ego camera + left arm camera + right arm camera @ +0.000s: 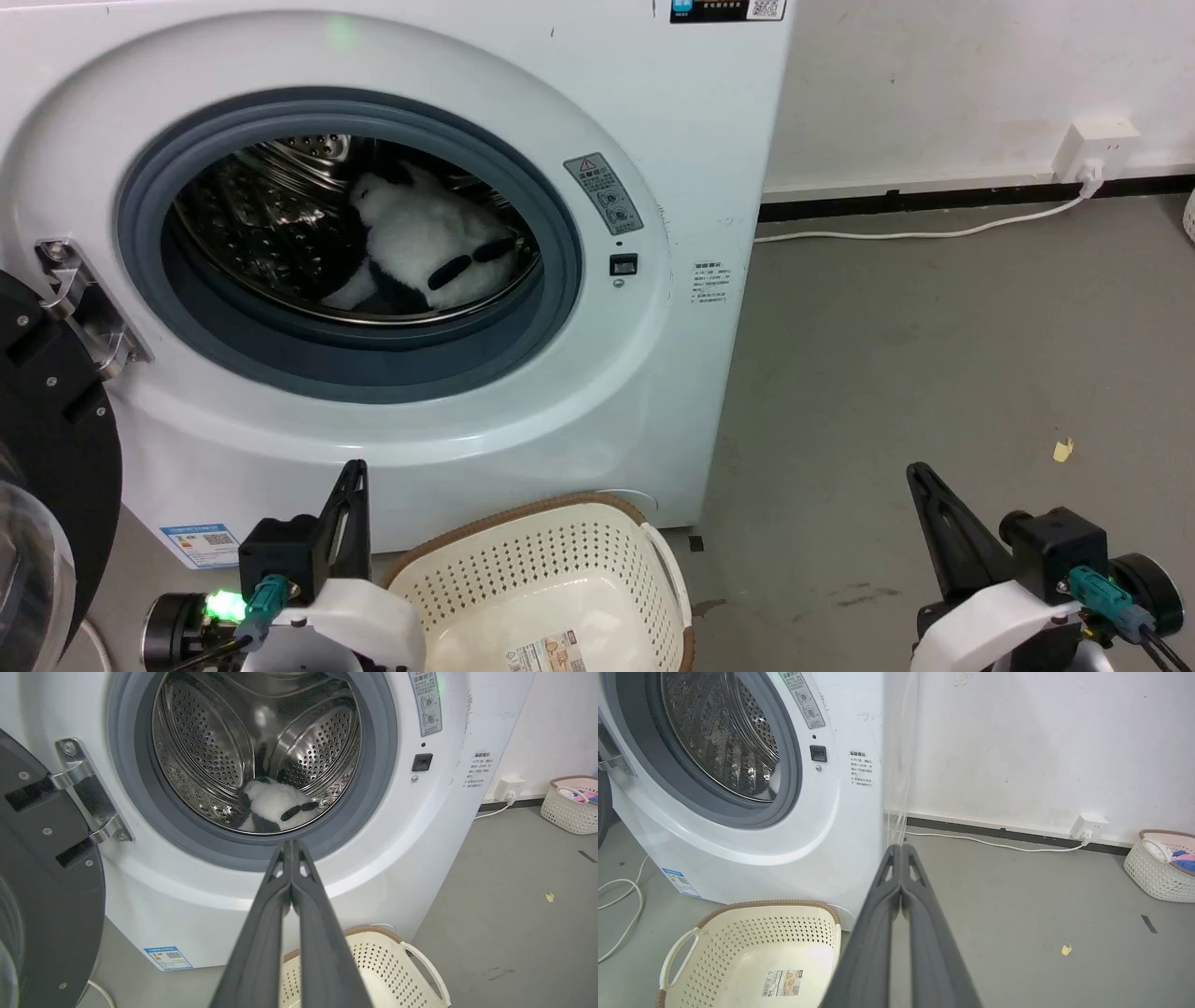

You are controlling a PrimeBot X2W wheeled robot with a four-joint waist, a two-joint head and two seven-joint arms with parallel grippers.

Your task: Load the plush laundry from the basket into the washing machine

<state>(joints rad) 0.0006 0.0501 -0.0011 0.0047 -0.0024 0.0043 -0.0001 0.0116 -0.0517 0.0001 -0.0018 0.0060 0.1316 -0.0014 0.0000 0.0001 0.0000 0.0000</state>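
Grey floor (934,373) and a white wall (980,84) frame the washing machine (672,112), with the plush laundry (425,243) inside it.

Its black-rimmed door (51,448) stands swung open at the left. The black-and-white plush laundry lies on the bottom of the steel drum (210,742), behind the grey gasket. On the floor, just in front of the machine's right corner, sits the basket (551,560), with a label sticker (782,983) on its bottom. The left gripper (290,847) is raised near the port, and its fingers are pressed together on nothing. The right gripper (901,849) hangs over the floor to the right of the basket, fingers likewise pressed together. Far right, a second basket (1153,877) holds coloured cloth near a wall socket (1087,826).
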